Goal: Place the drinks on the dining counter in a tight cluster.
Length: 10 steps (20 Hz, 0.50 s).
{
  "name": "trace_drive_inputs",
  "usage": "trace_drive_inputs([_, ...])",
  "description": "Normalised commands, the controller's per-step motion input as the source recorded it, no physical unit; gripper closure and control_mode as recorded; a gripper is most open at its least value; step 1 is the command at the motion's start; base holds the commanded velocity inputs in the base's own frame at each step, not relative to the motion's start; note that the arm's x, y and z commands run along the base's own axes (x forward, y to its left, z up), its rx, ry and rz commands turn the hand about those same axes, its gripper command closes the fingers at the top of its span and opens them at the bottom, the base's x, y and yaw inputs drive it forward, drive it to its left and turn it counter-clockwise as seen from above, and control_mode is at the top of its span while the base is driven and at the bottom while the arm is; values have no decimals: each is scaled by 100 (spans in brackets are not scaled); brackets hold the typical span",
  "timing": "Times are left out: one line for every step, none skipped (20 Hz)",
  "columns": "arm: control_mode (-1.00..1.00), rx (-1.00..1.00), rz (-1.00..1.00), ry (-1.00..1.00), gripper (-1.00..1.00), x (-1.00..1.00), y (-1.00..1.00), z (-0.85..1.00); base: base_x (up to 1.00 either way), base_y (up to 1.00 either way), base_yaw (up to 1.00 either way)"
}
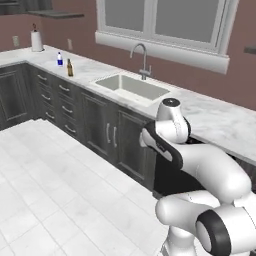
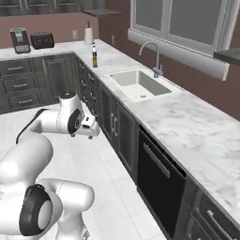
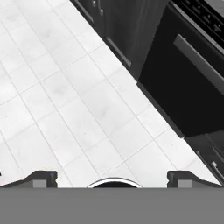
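While the arm is folded low over the white tiled floor point(image 3: 78, 109) in front of the dark cabinets point(image 1: 107, 132), the gripper point(image 3: 113, 179) has its jaws spread wide with nothing between them. The blue-capped water bottle point(image 1: 59, 59) and brown beer bottle point(image 1: 70, 67) stand close together on the marble wall counter point(image 1: 210, 120), left of the sink point(image 1: 131, 87), far from the jaws.

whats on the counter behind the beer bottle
In the left base view, a small blue-capped water bottle stands just behind the beer bottle, with a paper towel roll further back. In the right base view, the beer bottle covers only its lower part.
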Motion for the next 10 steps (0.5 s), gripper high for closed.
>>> trace_drive_inputs([100, 0, 0, 0, -100, 0, 0, 0, 50, 40, 32])
trace_drive_inputs([100, 0, 0, 0, -100, 0, 0, 0, 60, 39, 26])
trace_drive_inputs([100, 0, 0, 0, -100, 0, 0, 0, 66, 41, 20])
trace_drive_inputs([100, 0, 0, 0, -100, 0, 0, 0, 67, 41, 19])
trace_drive_inputs([100, 0, 0, 0, -100, 0, 0, 0, 68, 40, 19])
trace_drive_inputs([100, 0, 0, 0, -100, 0, 0, 0, 73, 33, 19])
trace_drive_inputs([100, 0, 0, 0, -100, 0, 0, 0, 76, 32, 18])
trace_drive_inputs([100, 0, 0, 0, -100, 0, 0, 0, 83, 28, 15])
trace_drive_inputs([100, 0, 0, 0, -100, 0, 0, 0, 89, 23, 12])
trace_drive_inputs([100, 0, 0, 0, -100, 0, 0, 0, 93, 20, 11])
